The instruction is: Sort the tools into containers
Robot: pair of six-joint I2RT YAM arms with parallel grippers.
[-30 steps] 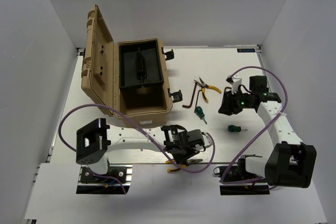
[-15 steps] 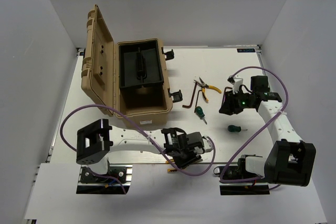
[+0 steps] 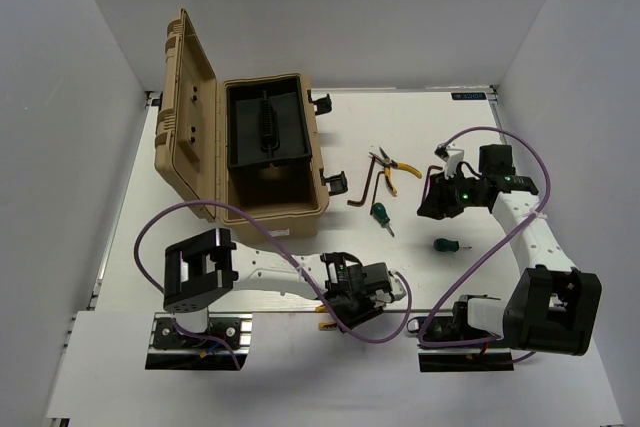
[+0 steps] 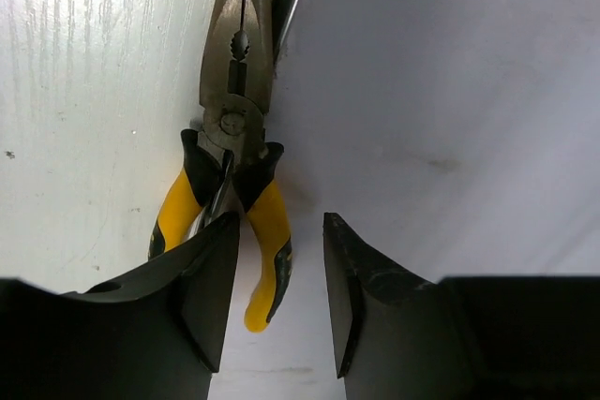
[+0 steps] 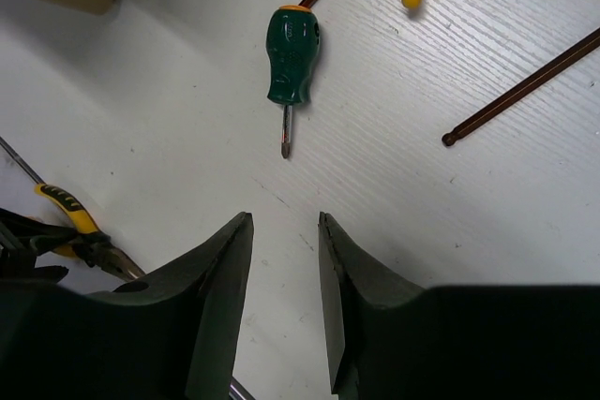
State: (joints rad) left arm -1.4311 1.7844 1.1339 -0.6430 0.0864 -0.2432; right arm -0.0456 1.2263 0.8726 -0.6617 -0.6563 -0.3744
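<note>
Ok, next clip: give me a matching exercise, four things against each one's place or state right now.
Things: 1 tan case; 2 black tray; 3 L-shaped hex key; 4 pliers by the left pincer.
States: A near edge of the table; B lid open; C inside the case; D beside the case's right wall.
Pairs: 1-B, 2-C, 3-D, 4-A.
</note>
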